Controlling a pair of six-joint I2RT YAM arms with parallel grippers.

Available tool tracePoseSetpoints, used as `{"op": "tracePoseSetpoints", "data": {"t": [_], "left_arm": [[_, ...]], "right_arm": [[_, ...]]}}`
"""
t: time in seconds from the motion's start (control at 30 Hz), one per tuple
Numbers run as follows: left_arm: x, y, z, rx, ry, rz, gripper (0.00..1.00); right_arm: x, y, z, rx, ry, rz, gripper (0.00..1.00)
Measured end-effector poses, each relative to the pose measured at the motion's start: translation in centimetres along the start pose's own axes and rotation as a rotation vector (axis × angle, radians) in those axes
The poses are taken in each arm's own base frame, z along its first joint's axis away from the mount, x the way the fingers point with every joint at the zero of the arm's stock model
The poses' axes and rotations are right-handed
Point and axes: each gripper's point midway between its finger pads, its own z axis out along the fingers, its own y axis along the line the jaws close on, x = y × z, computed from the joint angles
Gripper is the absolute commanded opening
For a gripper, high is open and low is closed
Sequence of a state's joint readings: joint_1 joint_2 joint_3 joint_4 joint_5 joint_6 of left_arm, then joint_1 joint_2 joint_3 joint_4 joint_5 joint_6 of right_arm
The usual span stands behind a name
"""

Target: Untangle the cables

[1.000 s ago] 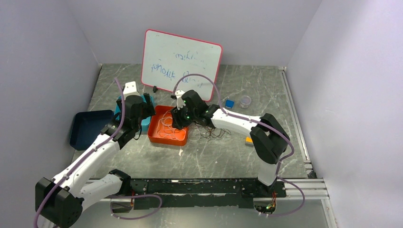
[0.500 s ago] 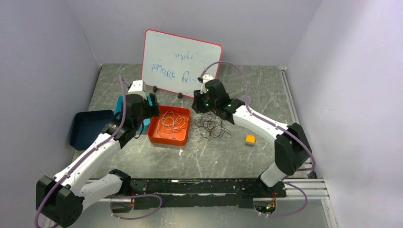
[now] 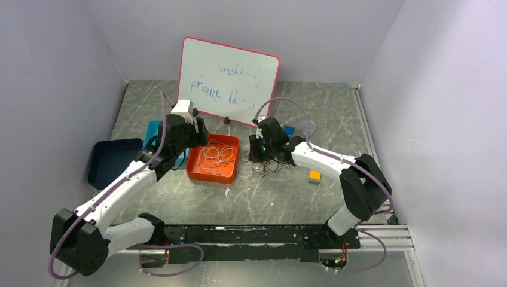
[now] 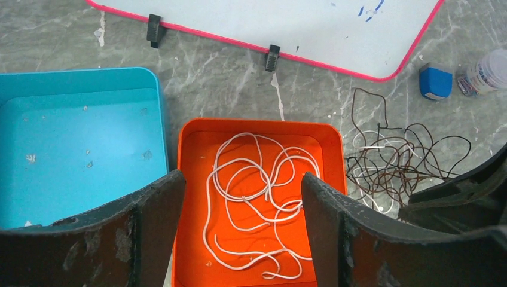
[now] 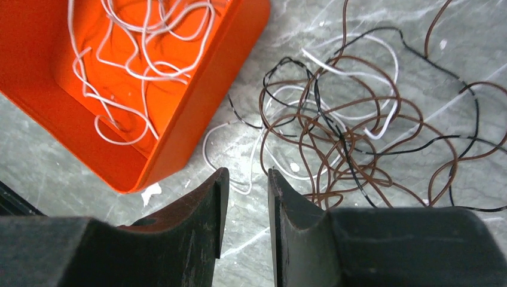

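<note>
Now right hand hovered narrowly parted, empty, over cables tangled on table beside orange tray; left hand spread wide. Best bet was pinching one white strand at edge, lifting slowly.

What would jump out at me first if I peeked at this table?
The bright orange tray in the middle of the table, with white cables curled up inside it. Right beside it, on its right, lies a messy tangle of brown, black and white cables. Behind both stands a pink-edged whiteboard with blue scribbles.
</note>
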State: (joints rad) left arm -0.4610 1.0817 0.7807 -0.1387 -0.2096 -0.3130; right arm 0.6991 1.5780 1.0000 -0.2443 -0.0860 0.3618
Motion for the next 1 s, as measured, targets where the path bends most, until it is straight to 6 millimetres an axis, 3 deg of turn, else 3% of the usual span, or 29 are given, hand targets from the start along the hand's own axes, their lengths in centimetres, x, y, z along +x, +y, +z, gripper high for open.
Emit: {"op": "tracePoseSetpoints", "data": {"t": [0.37,0.83,1.0], "left_arm": [[-0.1,-0.5,0.2,0.02,0.008,0.0,0.75],[0.1,-0.7,0.3,0.034,0.017,0.001,0.74],[0.4,-1.0,0.5,0.049,0.03,0.002,0.75]], "right_arm": [[3.7,-0.7,2.4,0.02,0.091,0.034,0.29],[4.2,-1.0,3.9,0.022,0.102,0.041,0.01],[3.6,-1.3,3.4,0.046,0.076,0.035,0.0]]}}
